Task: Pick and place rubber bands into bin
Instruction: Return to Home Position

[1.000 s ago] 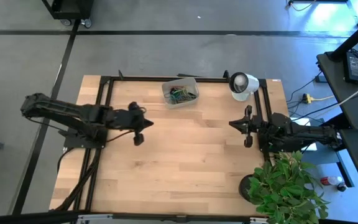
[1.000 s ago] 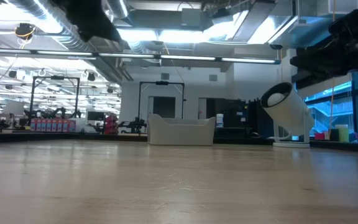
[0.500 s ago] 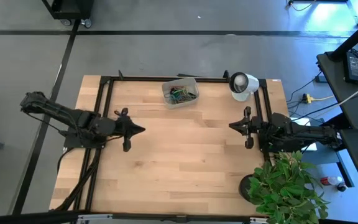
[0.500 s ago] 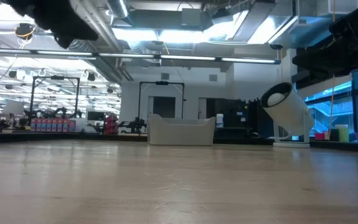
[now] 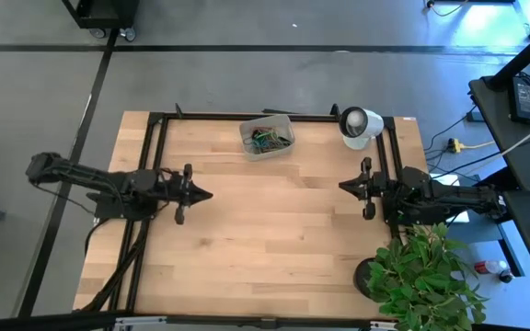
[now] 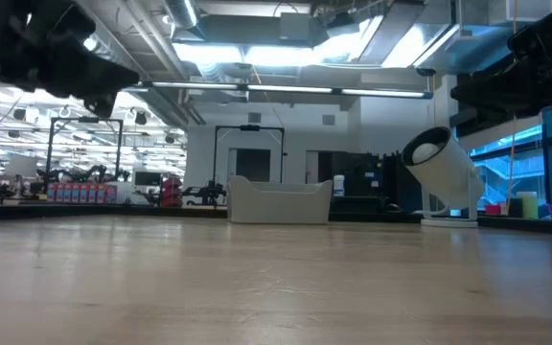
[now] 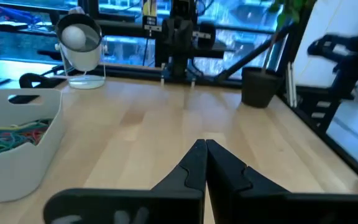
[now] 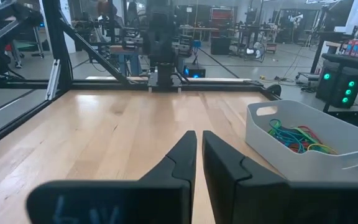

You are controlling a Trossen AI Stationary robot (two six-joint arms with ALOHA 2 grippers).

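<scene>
The wooden table (image 5: 274, 239) carries the bin (image 5: 245, 136) at the middle of its far edge, just inside the black frame rail. The left arm (image 5: 90, 176) is held high, well to the left of the bin and nearer the front. Its left gripper (image 5: 206, 194) points toward the table's middle, well apart from the bin. The fingers (image 7: 191, 165) are pressed tight together with nothing between them. The right arm (image 5: 449, 198) lies well to the right of the bin. Its right gripper (image 5: 344, 186) faces the left one across the bare wood, with fingers (image 8: 179, 158) drawn in to a thin slit and nothing in their grip. A leafy plant (image 5: 421, 276) stands far to the right of the bin, on the table's front corner. A white round lamp (image 5: 359, 124) sits near the bin's right side, apart from it. The rubber bands (image 5: 270, 139) lie in a tangled heap inside the bin, green, red, orange and blue among them.
</scene>
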